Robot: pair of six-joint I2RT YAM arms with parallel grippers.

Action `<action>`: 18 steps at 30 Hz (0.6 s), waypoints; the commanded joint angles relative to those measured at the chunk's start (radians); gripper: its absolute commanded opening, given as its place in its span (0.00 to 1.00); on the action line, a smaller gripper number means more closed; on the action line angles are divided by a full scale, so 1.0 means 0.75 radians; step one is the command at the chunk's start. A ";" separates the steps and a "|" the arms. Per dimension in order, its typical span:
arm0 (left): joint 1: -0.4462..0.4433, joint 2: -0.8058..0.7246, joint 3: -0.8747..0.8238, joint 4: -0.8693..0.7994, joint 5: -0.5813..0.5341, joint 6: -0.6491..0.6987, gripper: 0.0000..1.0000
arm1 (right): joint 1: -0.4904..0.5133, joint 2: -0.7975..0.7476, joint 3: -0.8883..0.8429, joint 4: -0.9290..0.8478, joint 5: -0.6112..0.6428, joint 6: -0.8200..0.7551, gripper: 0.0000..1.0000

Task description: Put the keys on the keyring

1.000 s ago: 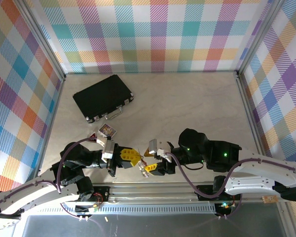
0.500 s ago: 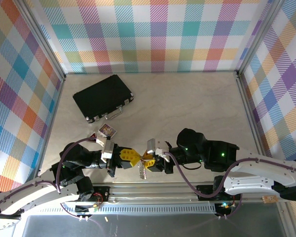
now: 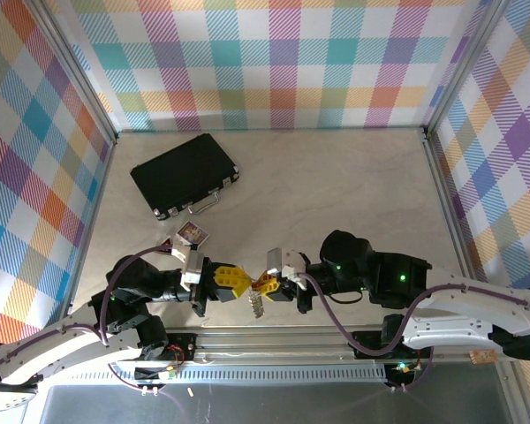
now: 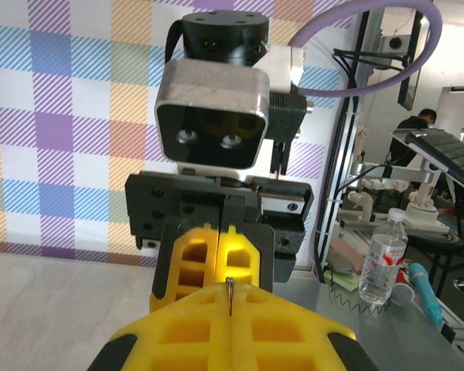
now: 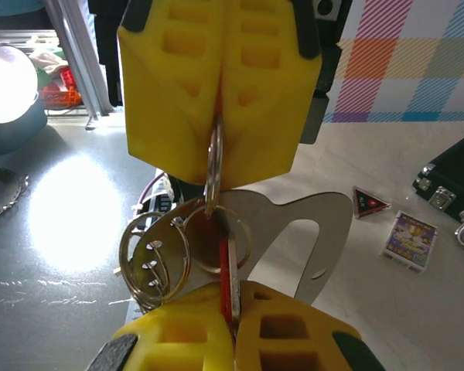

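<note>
Right fingers (image 5: 286,340) have closed since a second back and now pinch the red key (image 5: 226,287), its head standing up between them. Just above, the left fingers (image 5: 263,93) clamp the keyring (image 5: 214,174) edge-on. We judge the key is lined up at the ring, threading not yet done.

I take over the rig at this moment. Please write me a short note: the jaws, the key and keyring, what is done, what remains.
Left gripper: jaws shut on the keyring, held up between the two arms.
Right gripper: jaws shut on the red key, its tip at one of the rings.
Done: both things gripped and brought together.
Left: thread the key onto the ring; whether this has begun, I cannot tell.
</note>
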 commanded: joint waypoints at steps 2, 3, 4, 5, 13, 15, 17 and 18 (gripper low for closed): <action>0.004 -0.012 0.028 -0.014 -0.053 0.031 0.00 | 0.007 -0.041 -0.009 -0.015 0.076 -0.046 0.00; 0.004 -0.011 0.031 -0.030 -0.066 0.038 0.00 | 0.007 -0.046 -0.007 -0.019 0.085 -0.050 0.00; 0.004 -0.010 0.033 -0.043 -0.074 0.048 0.00 | 0.008 -0.050 -0.005 -0.025 0.091 -0.054 0.00; 0.004 -0.010 0.035 -0.050 -0.077 0.049 0.00 | 0.006 -0.049 -0.001 -0.031 0.096 -0.056 0.00; 0.004 0.042 0.058 -0.114 -0.086 0.095 0.00 | 0.007 -0.038 0.038 -0.093 0.129 -0.069 0.00; 0.004 0.055 0.057 -0.106 -0.080 0.094 0.00 | 0.009 -0.043 0.041 -0.100 0.138 -0.071 0.00; 0.004 0.069 0.063 -0.113 -0.078 0.096 0.00 | 0.009 -0.046 0.043 -0.099 0.139 -0.074 0.00; 0.004 0.075 0.065 -0.124 -0.083 0.099 0.00 | 0.008 -0.047 0.042 -0.100 0.139 -0.076 0.00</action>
